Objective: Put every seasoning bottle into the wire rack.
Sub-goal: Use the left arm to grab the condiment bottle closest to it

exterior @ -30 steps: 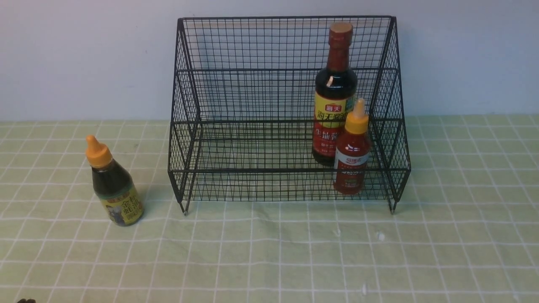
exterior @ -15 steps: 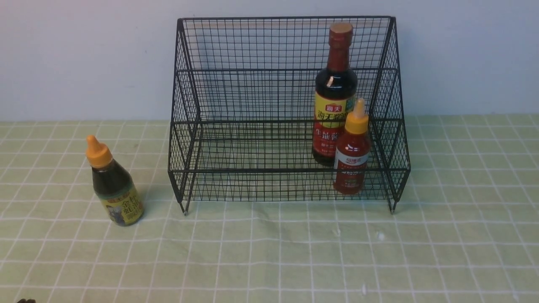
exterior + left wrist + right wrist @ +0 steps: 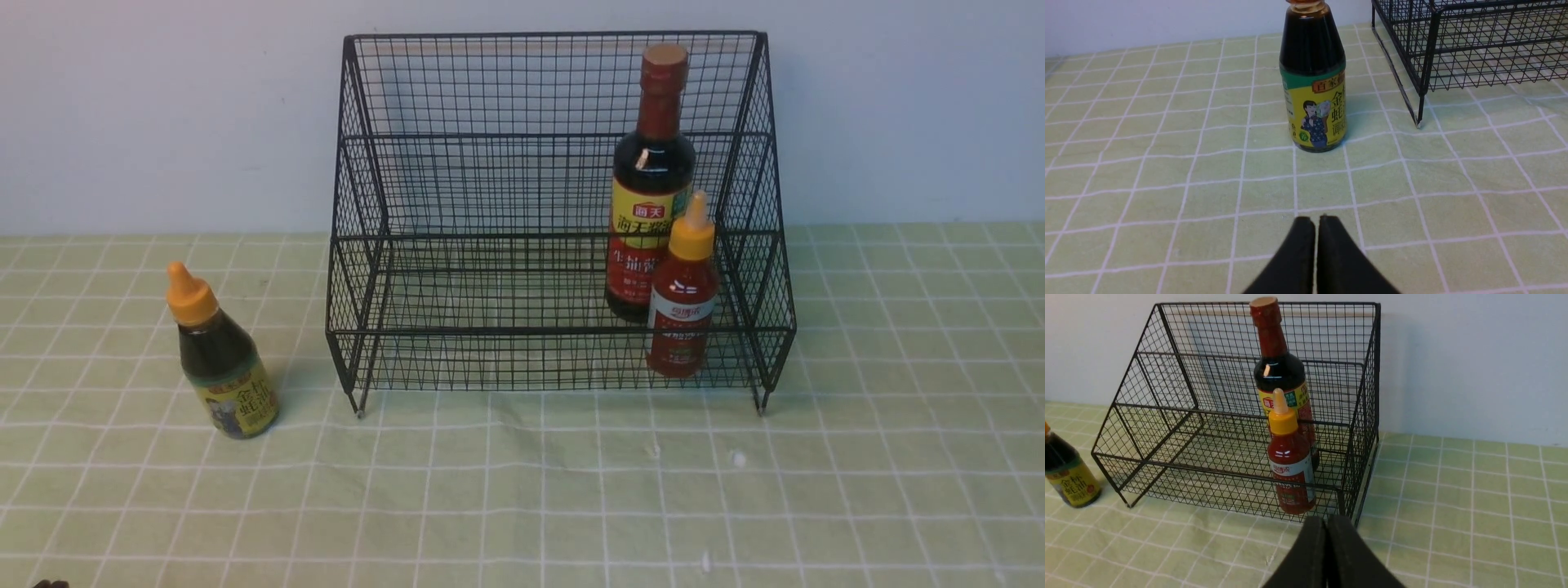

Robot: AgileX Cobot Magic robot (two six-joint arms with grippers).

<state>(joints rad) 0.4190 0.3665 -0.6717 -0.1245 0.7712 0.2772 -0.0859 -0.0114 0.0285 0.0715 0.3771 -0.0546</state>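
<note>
The black wire rack stands at the back of the table. Inside it, on the right, the tall soy bottle stands on the upper step and the small red sauce bottle on the lower tier in front of it. The squat dark bottle with an orange nozzle stands upright on the cloth, left of the rack. My left gripper is shut and empty, a short way in front of that squat bottle. My right gripper is shut and empty, well back from the rack.
A green checked cloth covers the table, and a pale wall rises behind the rack. The rack's left half holds no bottle. Neither arm reaches into the front view.
The tall soy bottle's top has shifted slightly to the right. Nothing else has moved in the front view.
</note>
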